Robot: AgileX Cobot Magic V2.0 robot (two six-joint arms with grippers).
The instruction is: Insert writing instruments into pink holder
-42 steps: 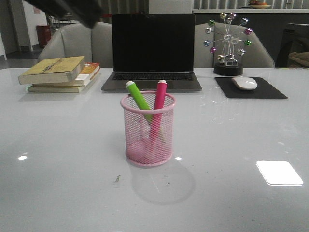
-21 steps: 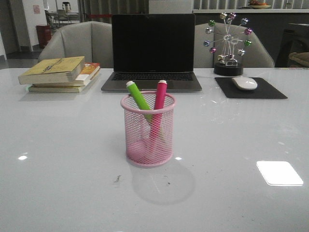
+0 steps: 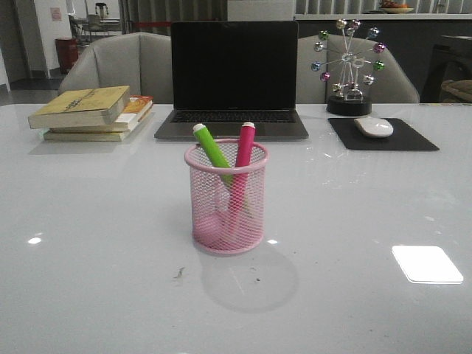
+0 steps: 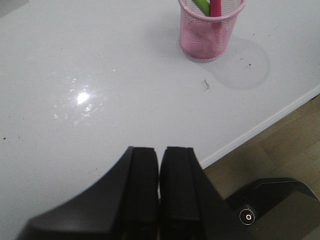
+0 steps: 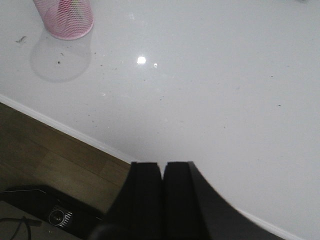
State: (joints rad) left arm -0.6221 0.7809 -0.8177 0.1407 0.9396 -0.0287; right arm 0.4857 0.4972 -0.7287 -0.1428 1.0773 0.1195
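Note:
The pink holder (image 3: 226, 210) stands upright in the middle of the white table. Inside it lean two writing instruments: a lime green marker (image 3: 211, 149) and a magenta marker (image 3: 244, 146), both with white ends above the rim. The left wrist view shows the holder (image 4: 210, 31) far from my left gripper (image 4: 159, 150), which is shut and empty near the table's front edge. In the right wrist view the holder (image 5: 65, 19) is distant too, and my right gripper (image 5: 162, 165) is shut and empty over the table edge. Neither gripper appears in the front view.
A black laptop (image 3: 232, 81) stands open behind the holder. Stacked books (image 3: 92, 112) lie at back left. At back right sit a mouse (image 3: 374, 126) on a black pad (image 3: 381, 134) and a ferris-wheel ornament (image 3: 348, 68). The table's front edge (image 4: 260, 127) borders wooden floor.
A dark arm part at the front view's upper left a second ago has left the picture. The holder and markers have not moved.

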